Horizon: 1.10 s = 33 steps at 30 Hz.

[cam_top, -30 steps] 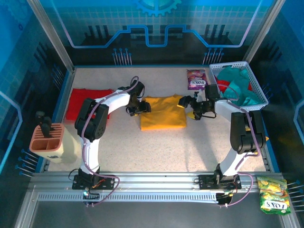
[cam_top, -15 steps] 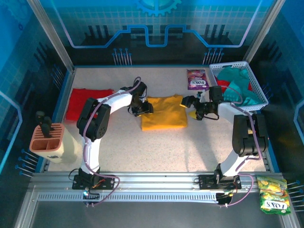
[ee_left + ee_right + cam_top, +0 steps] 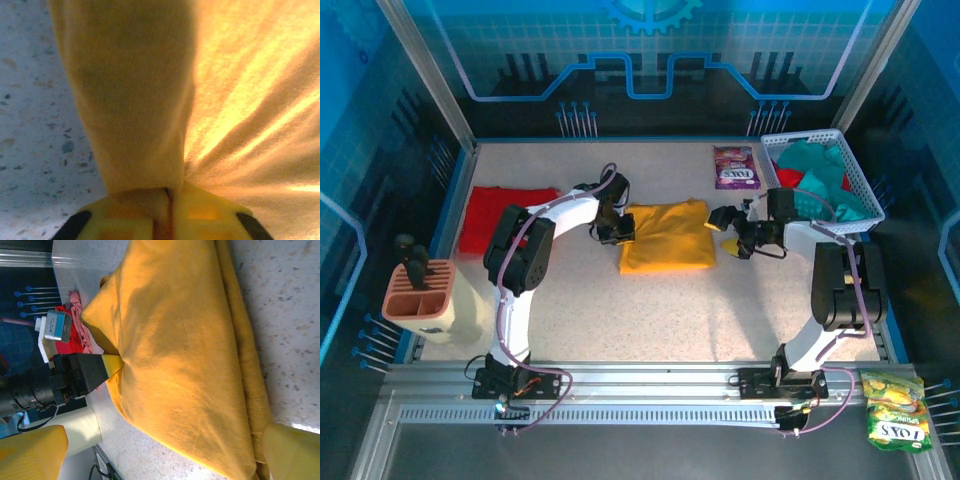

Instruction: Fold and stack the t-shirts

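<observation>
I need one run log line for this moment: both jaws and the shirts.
left jaws: shut on yellow t-shirt, left edge | right jaws: open at its right edge | red t-shirt: lying far left

Yellow t-shirt (image 3: pixel 665 240); red t-shirt (image 3: pixel 485 215); speckled table (image 3: pixel 650 310)

A: Backdrop?
B: Blue back wall (image 3: pixel 650 60) with a gear and circuit-line graphic over a grid. Blue side panels (image 3: pixel 360 150), silver frame posts (image 3: pixel 426 75) at the far corners.
A: Surface?
B: Speckled beige table (image 3: pixel 670 310), blue-rimmed, with aluminium rails (image 3: pixel 650 385) along the near edge. Light is even, with a blue cast.
</observation>
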Available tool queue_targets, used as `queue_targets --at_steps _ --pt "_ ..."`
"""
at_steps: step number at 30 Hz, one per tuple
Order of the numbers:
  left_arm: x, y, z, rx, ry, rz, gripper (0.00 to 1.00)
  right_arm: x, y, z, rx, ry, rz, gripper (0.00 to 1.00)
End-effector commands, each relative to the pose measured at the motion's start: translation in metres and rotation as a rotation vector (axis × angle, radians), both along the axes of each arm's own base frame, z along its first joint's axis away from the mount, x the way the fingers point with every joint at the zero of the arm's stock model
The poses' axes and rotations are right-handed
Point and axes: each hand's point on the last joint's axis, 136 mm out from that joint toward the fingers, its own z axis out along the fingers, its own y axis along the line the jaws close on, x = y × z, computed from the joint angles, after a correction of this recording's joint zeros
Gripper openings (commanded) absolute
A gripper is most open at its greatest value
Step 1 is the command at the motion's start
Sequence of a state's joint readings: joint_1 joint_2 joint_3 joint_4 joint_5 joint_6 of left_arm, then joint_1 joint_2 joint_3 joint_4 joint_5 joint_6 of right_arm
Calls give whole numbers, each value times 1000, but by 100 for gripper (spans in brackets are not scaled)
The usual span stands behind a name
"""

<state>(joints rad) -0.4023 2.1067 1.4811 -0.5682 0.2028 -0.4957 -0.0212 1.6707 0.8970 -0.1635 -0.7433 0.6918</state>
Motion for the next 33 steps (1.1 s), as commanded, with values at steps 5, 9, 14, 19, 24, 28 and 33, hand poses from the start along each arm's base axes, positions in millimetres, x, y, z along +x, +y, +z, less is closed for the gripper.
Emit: queue_targets --at_steps 5,9,14,19,24,28,33 --pt "-7 12 -25 118 9 -35 0 -2 -14 14 29 -29 -21 100" --pt "-3 33 7 227 -76 -87 0 -10 -17 6 28 -4 -28 100" --pt "-5 65 68 373 -200 -157 0 -12 -19 0 28 5 -29 100" --pt "-13 102 113 460 -208 -163 0 -13 -17 -3 47 13 -33 100" --pt "-28 140 146 545 -191 -193 0 -13 -17 -1 45 10 -32 100" --pt "-35 168 173 601 -207 -182 0 -14 -16 0 49 13 -28 100" --pt "-39 192 199 620 -234 -174 0 -13 -16 2 49 15 -23 100"
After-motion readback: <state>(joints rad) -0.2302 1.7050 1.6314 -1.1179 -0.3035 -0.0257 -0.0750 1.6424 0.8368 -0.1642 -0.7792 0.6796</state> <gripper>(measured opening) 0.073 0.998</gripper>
